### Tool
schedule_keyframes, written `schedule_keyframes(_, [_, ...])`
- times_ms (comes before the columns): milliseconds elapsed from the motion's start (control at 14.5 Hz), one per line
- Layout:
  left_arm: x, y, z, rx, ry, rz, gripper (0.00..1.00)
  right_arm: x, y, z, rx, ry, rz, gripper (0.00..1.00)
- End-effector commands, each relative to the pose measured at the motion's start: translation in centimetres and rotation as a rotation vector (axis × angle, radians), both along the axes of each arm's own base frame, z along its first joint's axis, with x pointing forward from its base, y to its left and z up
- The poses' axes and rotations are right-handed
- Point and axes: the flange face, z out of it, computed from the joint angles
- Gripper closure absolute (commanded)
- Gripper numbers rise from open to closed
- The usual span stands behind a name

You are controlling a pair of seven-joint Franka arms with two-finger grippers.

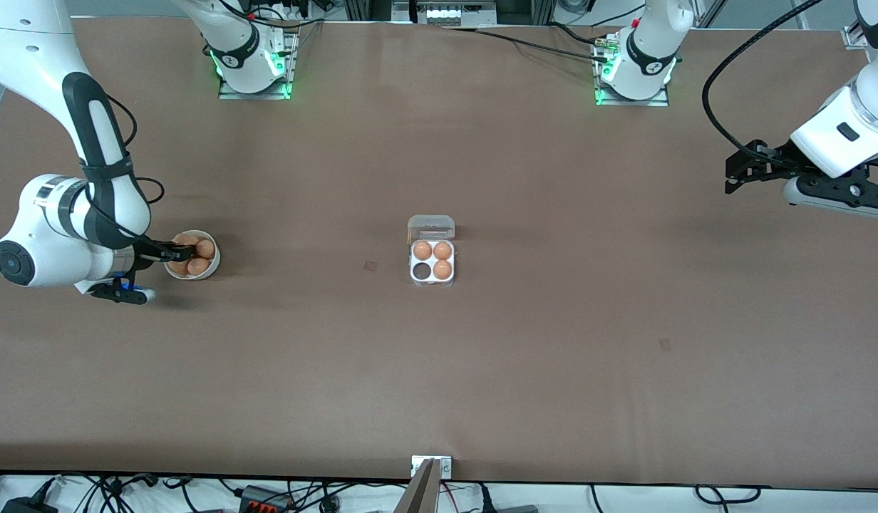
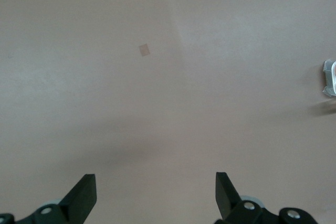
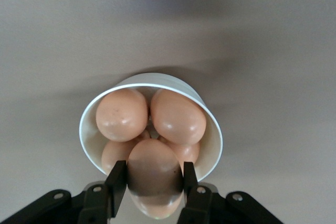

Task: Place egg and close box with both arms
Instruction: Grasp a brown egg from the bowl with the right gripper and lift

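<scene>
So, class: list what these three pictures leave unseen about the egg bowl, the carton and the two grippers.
- Round white bowl: the total egg count; the right gripper and the brown egg its fingers flank hide the lower ones.
- Right gripper, front view: fingertips merge with the bowl.
- Small four-cell egg carton: too small to tell whether the clear lid lies flat.
- Left gripper: only the fingers show in its wrist view, open over bare table.

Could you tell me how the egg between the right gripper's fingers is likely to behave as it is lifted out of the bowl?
The egg looks smooth and rounded, so it may slip or rotate between the right gripper fingers. Its shell is probably fragile, so squeezing harder seems risky. If released into the bowl, it would likely roll against the other eggs.
</scene>
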Motion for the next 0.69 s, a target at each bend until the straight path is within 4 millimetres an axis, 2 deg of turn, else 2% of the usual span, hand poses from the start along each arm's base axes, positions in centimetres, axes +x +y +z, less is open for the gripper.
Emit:
schedule_keyframes(0, [0.1, 0.3, 0.5, 0.021, 0.001, -0.019, 0.00, 2.3, 1.6, 5.0, 0.052, -0.006, 0.029, 0.65])
schedule_keyframes(138, [0.1, 0.4, 0.5, 0.021, 0.002, -0.018, 0.00, 4.4, 3.7, 9.1, 0.075, -0.027, 0.081, 0.68])
schedule_keyframes(207, [0.1, 0.3, 0.5, 0.021, 0.001, -0.019, 0.00, 5.1, 5.5, 10.2, 0.085, -0.053, 0.119, 0.70])
schedule_keyframes(346, [0.2, 0.4, 0.4, 0.021, 0.001, -0.018, 0.00, 5.4, 9.2, 10.5, 0.115, -0.075, 0.171, 0.70])
schedule_keyframes(553, [0.1, 0.3, 0.4, 0.021, 0.002, -0.018, 0.00, 6.6, 16.5, 10.1, 0.170, -0.184, 0.227, 0.70])
schedule_keyframes(622, [0.1, 0.5, 0.5, 0.021, 0.002, -0.016, 0.00, 6.7, 19.6, 10.0, 0.174, -0.225, 0.255, 0.70])
